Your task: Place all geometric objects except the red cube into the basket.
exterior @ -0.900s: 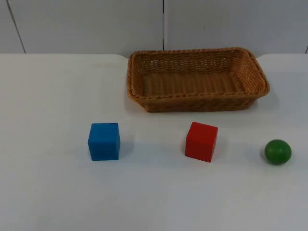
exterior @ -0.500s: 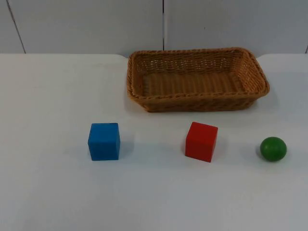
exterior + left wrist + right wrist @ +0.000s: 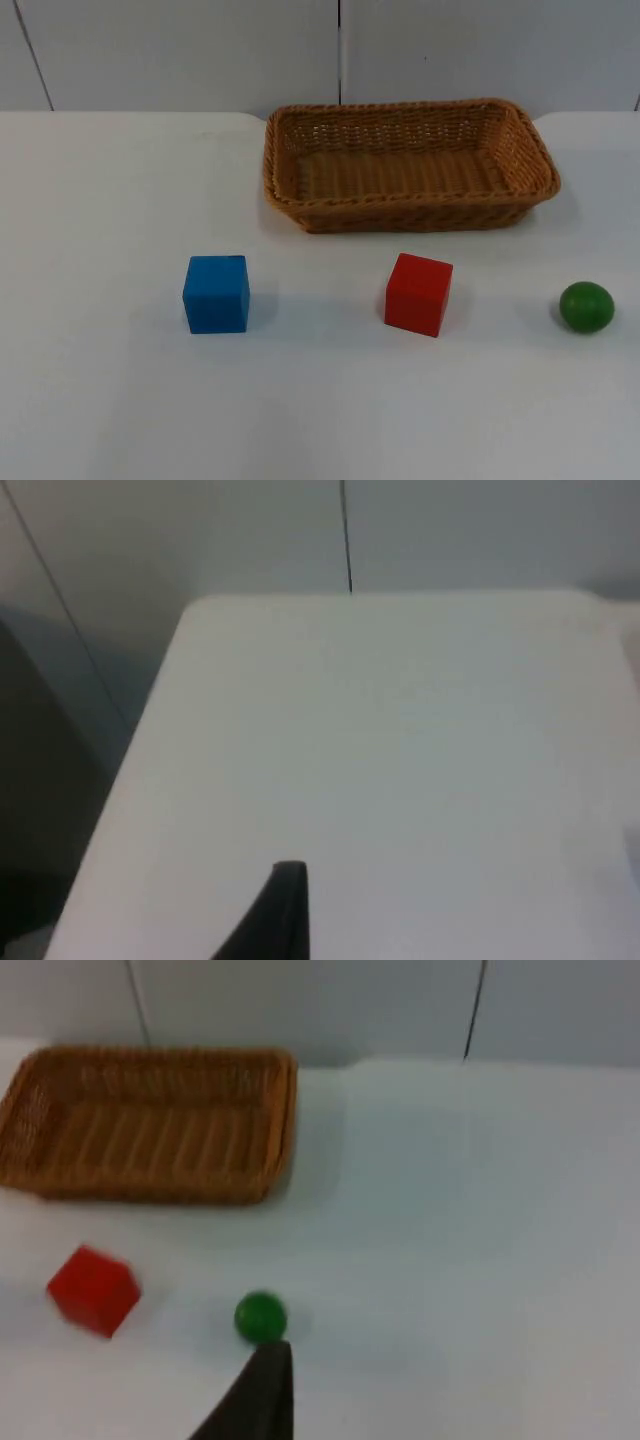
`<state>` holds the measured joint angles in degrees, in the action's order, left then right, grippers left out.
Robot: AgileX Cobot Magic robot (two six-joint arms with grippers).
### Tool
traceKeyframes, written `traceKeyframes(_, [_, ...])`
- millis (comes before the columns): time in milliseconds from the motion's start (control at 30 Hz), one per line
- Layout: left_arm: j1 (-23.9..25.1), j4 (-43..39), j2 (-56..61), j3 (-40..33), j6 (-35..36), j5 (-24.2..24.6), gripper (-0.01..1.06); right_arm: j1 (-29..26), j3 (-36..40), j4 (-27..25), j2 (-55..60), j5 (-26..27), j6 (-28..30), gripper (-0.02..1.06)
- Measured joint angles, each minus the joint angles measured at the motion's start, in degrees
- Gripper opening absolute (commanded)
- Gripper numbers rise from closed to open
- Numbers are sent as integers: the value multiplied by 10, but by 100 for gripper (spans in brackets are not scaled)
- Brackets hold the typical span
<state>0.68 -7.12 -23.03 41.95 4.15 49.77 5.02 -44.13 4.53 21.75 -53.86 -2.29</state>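
Note:
A blue cube [image 3: 216, 293] sits on the white table at front left. A red cube [image 3: 419, 293] stands to its right, and a green ball [image 3: 586, 306] lies near the table's right edge. Behind them is an empty wicker basket [image 3: 410, 215]. In the right wrist view my right gripper [image 3: 262, 1395] hovers just short of the green ball [image 3: 261, 1316], with the red cube [image 3: 93, 1289] and the basket [image 3: 150, 1185] beyond. My left gripper [image 3: 280, 920] hangs over bare table near the table's left edge.
The grey partition wall [image 3: 200, 50] closes the table at the back. Open table surface lies in front of the cubes and to the left of the basket.
The green ball has rolled, first a little left and back, then right. It now lies slightly farther right than at the start. The cubes and basket have not moved.

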Motion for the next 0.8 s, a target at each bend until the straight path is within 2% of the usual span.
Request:
traceKeyframes(67, [0, 0, -54, 35, 1, -33, 104, 0, -30, 27, 46, 37, -20, 104])
traceKeyframes(233, [0, 1, -132, 85, 3, -63, 104, 0, -55, 59, 105, 82, -43, 104])
traceKeyframes(400, [0, 2, -229, 128, 3, -102, 104, 0, -62, 90, 174, 206, -63, 104])
traceKeyframes(567, [0, 4, -265, 129, 3, -143, 104, 0, -65, 90, 197, 230, -101, 104])
traceKeyframes(800, [0, 11, -311, 130, 3, -146, 104, 0, -65, 90, 242, 212, -109, 104])
